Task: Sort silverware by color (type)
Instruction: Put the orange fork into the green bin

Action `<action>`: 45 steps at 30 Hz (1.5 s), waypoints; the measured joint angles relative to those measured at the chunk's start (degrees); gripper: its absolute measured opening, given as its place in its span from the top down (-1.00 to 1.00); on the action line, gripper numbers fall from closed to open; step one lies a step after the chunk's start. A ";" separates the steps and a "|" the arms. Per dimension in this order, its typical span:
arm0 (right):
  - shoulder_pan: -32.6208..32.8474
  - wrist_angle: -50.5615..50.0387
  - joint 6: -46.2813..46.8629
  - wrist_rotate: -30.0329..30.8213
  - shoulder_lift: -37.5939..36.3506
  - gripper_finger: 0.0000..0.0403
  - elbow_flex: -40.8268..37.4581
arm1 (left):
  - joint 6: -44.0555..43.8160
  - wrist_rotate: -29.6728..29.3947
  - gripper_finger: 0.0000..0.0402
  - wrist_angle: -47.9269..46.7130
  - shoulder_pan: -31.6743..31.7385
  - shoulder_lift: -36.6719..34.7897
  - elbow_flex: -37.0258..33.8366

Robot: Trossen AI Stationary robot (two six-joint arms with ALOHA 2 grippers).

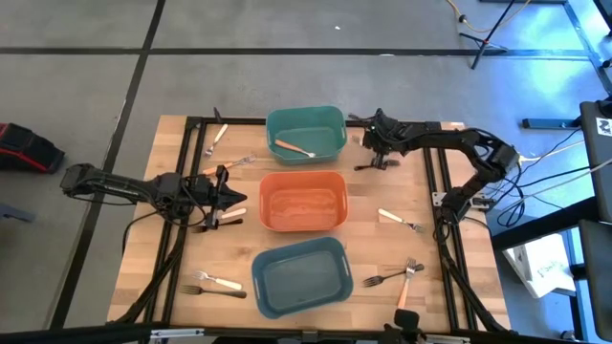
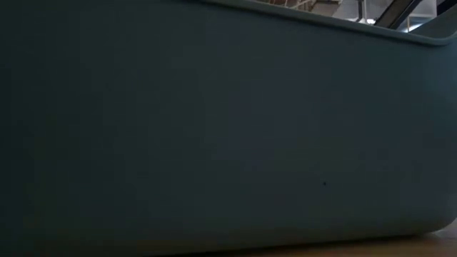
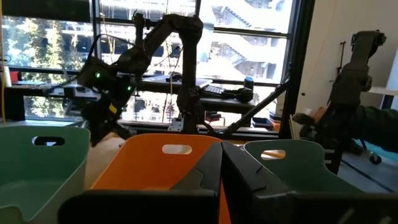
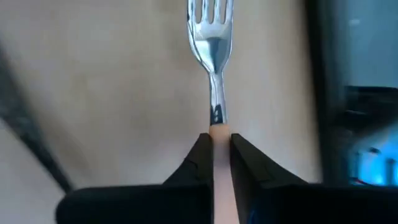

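My right gripper is at the table's far right, beside the teal bin, and is shut on a cream-handled fork. My left gripper waits shut at the left of the orange bin, holding nothing. One orange-handled fork lies inside the teal bin. Other forks lie flat on the wood: two at the far left, two at the middle left, two at the near left, one at the right and two at the near right. My right gripper pinches the fork's cream handle between its two fingers, close to where the metal neck begins. The fingers slant down from above and lie along the fork, whose tines point away from them. Whether the fork is clear of the table I cannot tell.
Three bins stand in a row down the table's middle: teal far, orange in the middle, blue-grey near. The blue-grey bin's wall fills the low view. A black frame runs along the table's sides. Bare wood lies between the bins and the edges.
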 joint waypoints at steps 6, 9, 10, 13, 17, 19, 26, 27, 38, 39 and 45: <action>0.04 -0.99 1.50 2.00 -8.63 0.95 0.02 | 0.02 0.00 0.99 0.01 0.00 0.00 0.00; 0.56 -0.20 2.55 1.82 -13.25 0.97 0.02 | 0.02 0.00 0.99 0.01 0.00 0.00 0.00; 1.04 0.49 2.94 1.45 -14.61 0.98 0.04 | 0.02 -0.02 0.99 0.03 0.00 -0.01 0.00; 3.22 4.94 3.24 -1.05 -17.82 0.98 0.09 | 0.04 -0.37 0.99 0.03 0.00 0.00 -0.02; 7.35 14.64 4.54 -6.40 -19.03 0.96 0.11 | 0.04 -0.42 0.99 0.05 0.00 0.00 -0.02; 8.90 20.30 5.90 -9.79 -18.59 0.96 0.11 | 0.04 -0.42 0.99 0.03 0.00 -0.01 -0.01; 12.20 37.25 11.38 -17.07 -13.04 0.96 0.62 | 0.02 -0.24 0.99 0.07 0.00 -0.02 -0.01; 12.22 37.65 12.22 -17.89 -12.10 0.96 1.21 | 0.02 -0.25 0.99 0.07 0.00 -0.01 -0.02; 12.09 35.79 18.09 -20.62 -0.60 0.95 4.39 | 1.86 1.15 0.99 0.80 -0.01 -0.02 -0.01; 12.09 35.20 18.11 -20.61 -0.18 0.95 4.39 | 1.95 1.31 0.99 0.88 0.00 -0.02 -0.02; 12.09 34.18 18.17 -20.61 0.30 0.95 4.39 | 1.99 1.09 0.99 0.90 0.00 -0.02 -0.01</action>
